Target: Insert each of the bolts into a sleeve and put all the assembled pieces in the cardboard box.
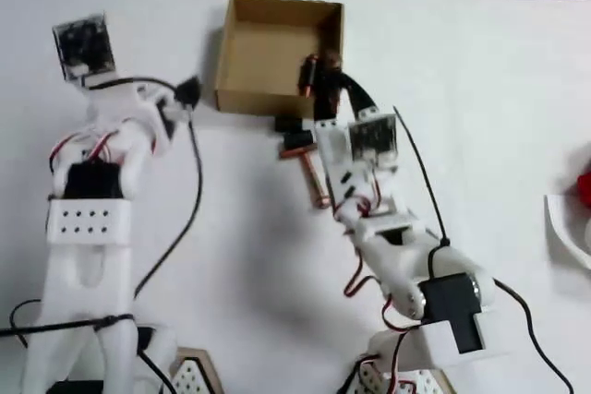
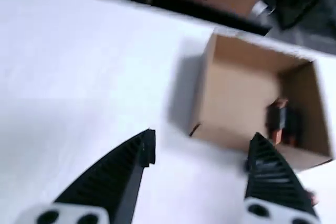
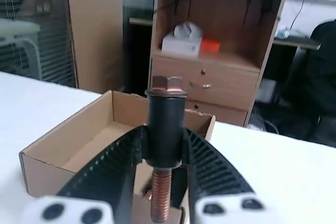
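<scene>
My right gripper (image 3: 164,136) is shut on a black sleeve (image 3: 165,129) with a copper bolt (image 3: 160,192) through it, hex head up. It holds this upright over the near right corner of the open cardboard box (image 3: 100,140). From above, the held piece (image 1: 312,76) sits at the right wall of the box (image 1: 268,48), with the right gripper (image 1: 320,83) around it. Two loose copper bolts (image 1: 314,177) and two black sleeves (image 1: 288,124) lie on the table just in front of the box. My left gripper (image 2: 202,148) stands open and empty left of the box (image 2: 236,98); its place in the high view is (image 1: 188,91).
A white bowl (image 1: 565,223) with something red (image 1: 584,186) sits at the table's right edge. The left arm's cable (image 1: 189,209) trails across the white table. Furniture and a wooden cabinet (image 3: 210,77) stand beyond the table's far edge.
</scene>
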`<state>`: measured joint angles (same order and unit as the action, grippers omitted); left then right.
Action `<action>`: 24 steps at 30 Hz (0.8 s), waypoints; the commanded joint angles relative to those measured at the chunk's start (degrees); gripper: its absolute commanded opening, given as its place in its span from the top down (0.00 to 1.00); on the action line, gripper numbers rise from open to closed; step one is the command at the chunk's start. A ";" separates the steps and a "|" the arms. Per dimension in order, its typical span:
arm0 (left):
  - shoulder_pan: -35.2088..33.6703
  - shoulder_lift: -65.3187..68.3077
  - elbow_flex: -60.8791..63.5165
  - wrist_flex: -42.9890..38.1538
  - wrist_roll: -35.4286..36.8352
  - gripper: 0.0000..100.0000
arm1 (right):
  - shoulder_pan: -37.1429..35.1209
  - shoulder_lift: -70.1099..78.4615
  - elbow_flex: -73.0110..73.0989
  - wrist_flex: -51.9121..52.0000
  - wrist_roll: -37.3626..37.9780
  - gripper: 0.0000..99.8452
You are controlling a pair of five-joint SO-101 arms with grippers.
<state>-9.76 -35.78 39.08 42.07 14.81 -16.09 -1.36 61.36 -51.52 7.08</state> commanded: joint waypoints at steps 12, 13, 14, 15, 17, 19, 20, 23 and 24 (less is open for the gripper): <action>-1.14 5.98 20.35 -27.60 -0.35 0.71 | -2.42 0.92 -39.74 47.16 -16.44 0.98; -1.05 5.98 20.44 -27.52 -0.35 0.71 | -2.42 2.68 -43.16 49.45 -17.76 0.98; -0.97 6.15 20.44 -27.52 -0.35 0.71 | -2.42 4.53 -46.33 51.82 -18.55 0.98; -1.05 6.24 20.44 -27.52 -0.35 0.71 | -2.42 6.46 -49.49 53.85 -18.99 0.98; -1.05 6.24 20.79 -27.52 -0.35 0.71 | -2.42 10.07 -55.03 57.27 -19.25 0.98; -1.05 6.24 22.11 -27.96 -0.35 0.71 | -2.42 13.58 -59.78 59.74 -19.25 0.98; -0.97 6.24 22.55 -27.96 -0.35 0.71 | -2.42 15.16 -61.98 60.88 -19.25 0.98; -0.88 6.24 22.81 -27.96 -0.35 0.71 | -2.42 20.26 -67.96 63.96 -19.25 0.98; -0.88 6.24 22.81 -27.96 -0.35 0.71 | -2.42 22.02 -70.15 65.19 -19.25 0.98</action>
<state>-10.37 -29.36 62.11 15.25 14.81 -18.02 18.59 -0.18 11.43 -11.56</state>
